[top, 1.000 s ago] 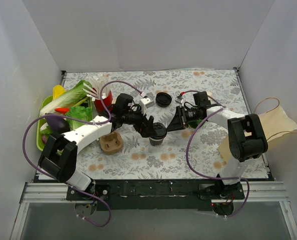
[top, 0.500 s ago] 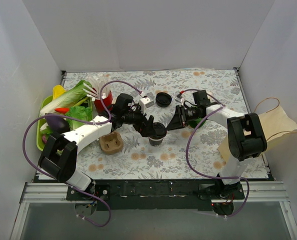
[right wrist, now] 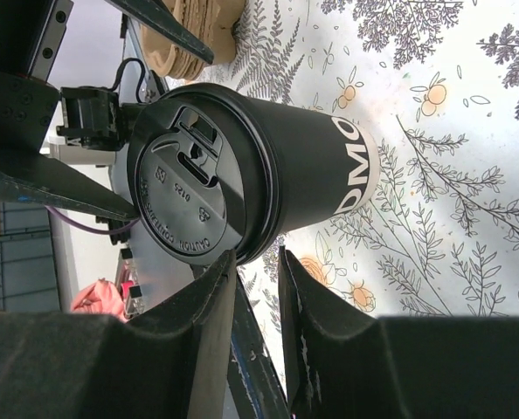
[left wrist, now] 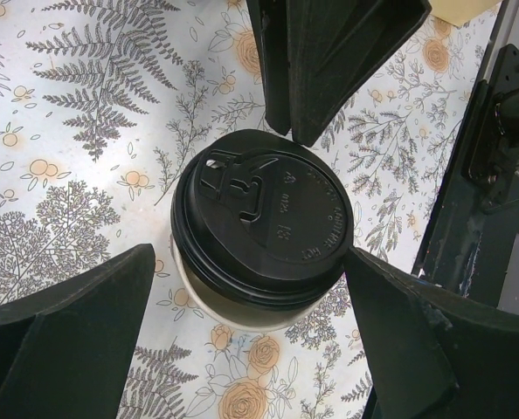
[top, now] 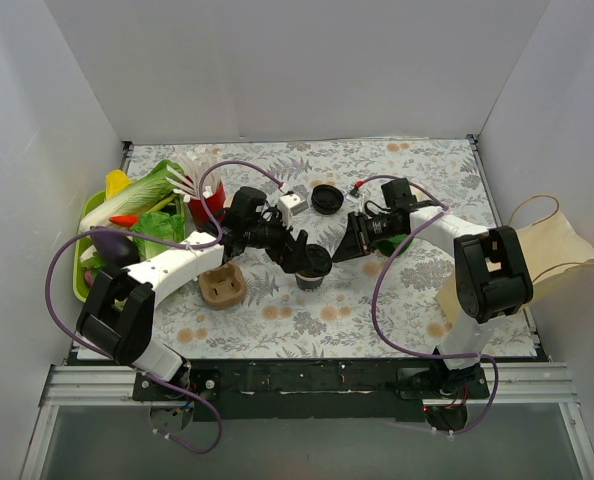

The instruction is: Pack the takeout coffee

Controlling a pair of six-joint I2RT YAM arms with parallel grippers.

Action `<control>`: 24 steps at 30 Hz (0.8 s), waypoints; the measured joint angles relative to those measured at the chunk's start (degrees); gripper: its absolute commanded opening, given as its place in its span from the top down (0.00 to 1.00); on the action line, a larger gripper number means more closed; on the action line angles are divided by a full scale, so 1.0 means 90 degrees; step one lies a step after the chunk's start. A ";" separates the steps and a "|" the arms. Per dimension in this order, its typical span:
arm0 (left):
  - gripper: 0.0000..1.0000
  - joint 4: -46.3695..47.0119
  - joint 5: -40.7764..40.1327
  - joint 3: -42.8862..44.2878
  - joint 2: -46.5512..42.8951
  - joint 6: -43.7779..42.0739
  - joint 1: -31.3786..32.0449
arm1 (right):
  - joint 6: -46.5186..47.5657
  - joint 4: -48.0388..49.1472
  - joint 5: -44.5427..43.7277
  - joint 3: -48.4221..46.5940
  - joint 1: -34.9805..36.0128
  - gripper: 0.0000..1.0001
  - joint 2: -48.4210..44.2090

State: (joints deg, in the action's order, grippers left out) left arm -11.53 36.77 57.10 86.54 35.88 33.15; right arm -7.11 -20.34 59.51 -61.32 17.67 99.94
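The takeout coffee [top: 314, 265] stands upright on the floral tablecloth mid-table, a small cup under a round black lid [left wrist: 264, 227]. Its wall shows cream in the left wrist view and dark with white letters [right wrist: 329, 166] in the right wrist view. My left gripper [top: 307, 258] is open over the cup. Its two fingers [left wrist: 67, 332] stand one on each side of the cup, with a gap to the lid. My right gripper [top: 345, 247] comes in from the right, shut to a thin slit. Its fingertips [right wrist: 220, 279] sit at the lid's rim.
A brown cardboard cup carrier [top: 222, 287] lies left of the cup. Behind it are a red cup [top: 207, 205], a loose black lid [top: 326, 199] and a small white object [top: 292, 203]. A green tray of vegetables [top: 80, 285] is at far left. A paper bag [top: 552, 245] is at right.
The cup and the left gripper around it have hardly moved. The right gripper has stayed at the lid's rim, its wrist drifting slightly back.
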 measured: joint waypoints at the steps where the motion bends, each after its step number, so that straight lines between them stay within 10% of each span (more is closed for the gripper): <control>1: 0.10 0.0000 0.0000 0.0000 0.0000 0.0000 0.0000 | 0.0022 -0.0024 -0.0015 -0.0007 0.0012 0.65 -0.0007; 24: 0.11 0.0002 -0.0027 -0.0233 -0.0087 0.0046 0.0000 | 0.0483 -0.0255 -0.0357 -0.0692 0.0192 0.62 -0.0078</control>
State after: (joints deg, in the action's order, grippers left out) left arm -11.51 36.53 55.00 85.76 36.29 33.15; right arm -2.76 -22.63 56.29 -67.55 19.40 99.24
